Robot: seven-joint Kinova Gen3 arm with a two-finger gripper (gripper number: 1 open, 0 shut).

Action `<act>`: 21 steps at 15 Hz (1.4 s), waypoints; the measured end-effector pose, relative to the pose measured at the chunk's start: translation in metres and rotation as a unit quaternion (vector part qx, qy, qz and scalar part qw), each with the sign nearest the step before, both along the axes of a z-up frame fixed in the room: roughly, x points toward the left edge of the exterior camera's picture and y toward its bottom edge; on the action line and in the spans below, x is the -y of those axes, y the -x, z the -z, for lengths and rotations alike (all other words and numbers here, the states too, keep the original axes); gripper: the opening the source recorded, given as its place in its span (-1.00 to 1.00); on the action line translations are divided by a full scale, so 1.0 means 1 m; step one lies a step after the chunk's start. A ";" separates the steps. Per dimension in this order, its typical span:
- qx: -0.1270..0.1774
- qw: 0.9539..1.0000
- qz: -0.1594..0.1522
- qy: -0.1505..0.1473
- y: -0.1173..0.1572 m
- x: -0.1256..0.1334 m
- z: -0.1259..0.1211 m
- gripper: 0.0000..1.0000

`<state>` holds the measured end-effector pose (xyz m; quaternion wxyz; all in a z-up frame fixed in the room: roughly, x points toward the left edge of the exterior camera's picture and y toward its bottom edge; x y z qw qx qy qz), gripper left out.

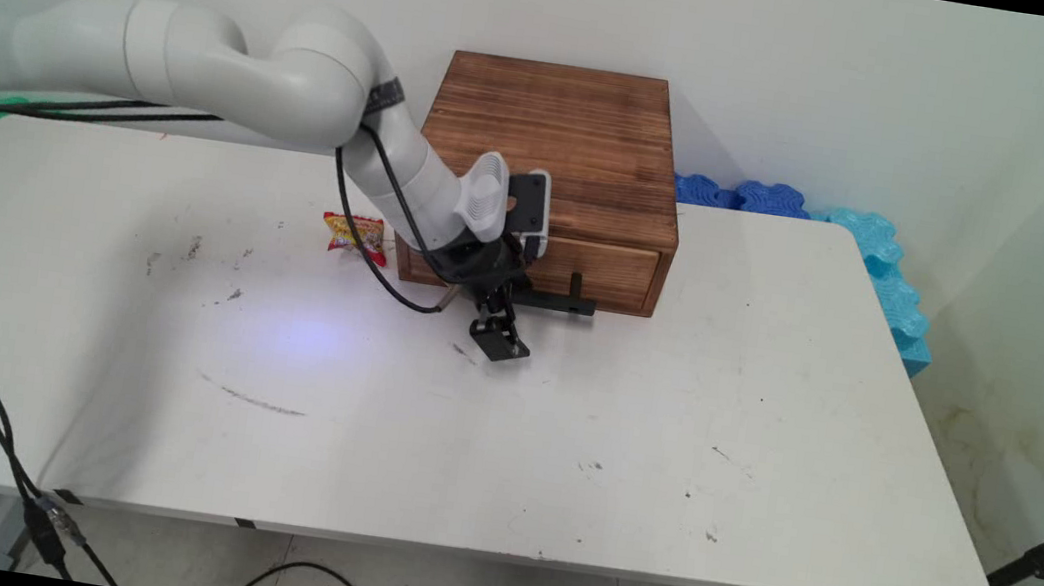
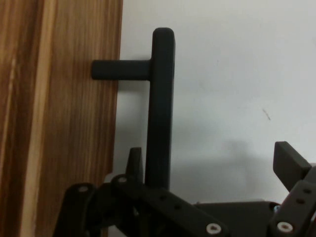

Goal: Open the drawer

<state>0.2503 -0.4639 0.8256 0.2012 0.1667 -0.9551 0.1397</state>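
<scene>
A dark wooden box (image 1: 556, 151) sits at the back of the white counter (image 1: 666, 423), its single drawer (image 1: 610, 274) facing forward and shut. A black bar handle (image 1: 561, 303) juts from the drawer front. The black end effector (image 1: 498, 325) hangs with fingers spread, one either side of that handle.
</scene>
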 end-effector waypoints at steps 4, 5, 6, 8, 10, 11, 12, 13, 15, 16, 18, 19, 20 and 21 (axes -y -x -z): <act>0.003 1.000 0.001 0.002 0.005 0.003 0.007 1.00; 0.004 1.000 0.002 0.002 0.007 0.004 0.009 1.00; 0.005 1.000 0.002 0.002 0.008 0.005 0.011 1.00; 0.006 1.000 0.002 0.002 0.010 0.006 0.013 1.00; 0.006 1.000 0.001 0.001 0.011 0.006 0.014 1.00; 0.006 1.000 0.001 0.001 0.012 0.006 0.014 1.00; 0.006 1.000 0.001 0.000 0.012 0.006 0.014 1.00; 0.007 1.000 0.001 -0.001 0.013 0.006 0.014 1.00; 0.007 1.000 0.001 -0.002 0.014 0.005 0.014 1.00; 0.007 1.000 0.001 -0.002 0.014 0.004 0.014 1.00; 0.008 1.000 0.002 -0.004 0.016 0.002 0.013 1.00; 0.008 1.000 0.002 -0.005 0.017 0.000 0.012 1.00; 0.008 1.000 0.002 -0.006 0.017 -0.002 0.012 1.00; 0.008 1.000 0.003 -0.007 0.018 -0.003 0.011 1.00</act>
